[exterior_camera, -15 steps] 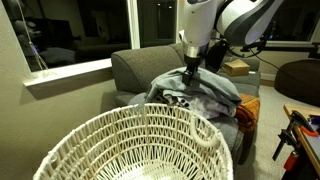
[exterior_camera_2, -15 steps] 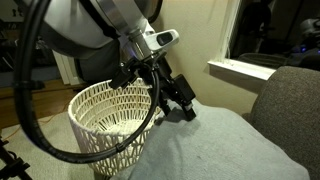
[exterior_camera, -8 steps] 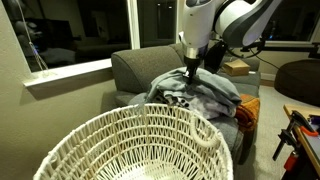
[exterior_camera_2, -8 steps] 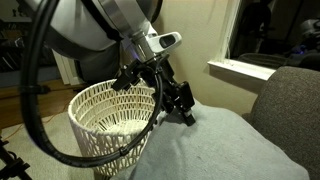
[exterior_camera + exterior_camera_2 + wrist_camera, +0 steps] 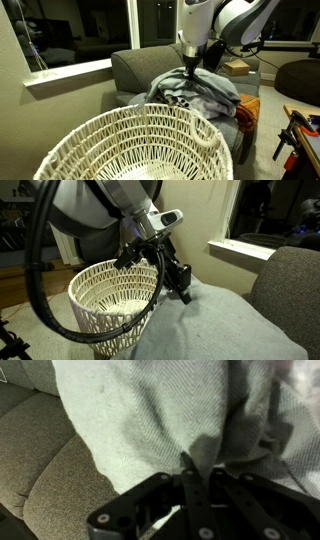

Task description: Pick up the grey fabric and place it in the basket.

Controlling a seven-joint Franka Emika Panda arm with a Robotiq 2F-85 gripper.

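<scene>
Basket [image 5: 95, 150] sits at the left in both exterior views and nearest the camera in one, open side up, nothing visible inside it, so your drop target is wide and easy. Moving right, the gripper [image 5: 190, 70] is down on top of the heap on the grey couch [image 5: 135, 65]. In the wrist view its fingertips [image 5: 185, 460] are drawn together with a fold of cloth running into them, so read it as clenched on the grey fabric [image 5: 150, 410], though how deep the bite goes you can't see. The grey fabric [image 5: 215, 90] lies bunched on the couch seat, not lifted, spreading wide under and right of the tool in an exterior view [image 5: 215, 325]. Judgement: this is grasp done, lift next. Go straight up first and go high, because the cloth is big and most of it will hang below the pinch, and it needs to clear the basket's braided rim before you travel left. Go slow, since a thin pinch on soft cloth may slip. Watch the white fabric with black spots [image 5: 177, 98] poking out under the grey pile; it could drag along, so pause after the lift and check it stays put. The orange item [image 5: 245, 115] at the far right edge of the couch is right up against the grey heap but likely no bother. Once you're over the basket centre, lower until the hanging part pools inside, then let go.
</scene>
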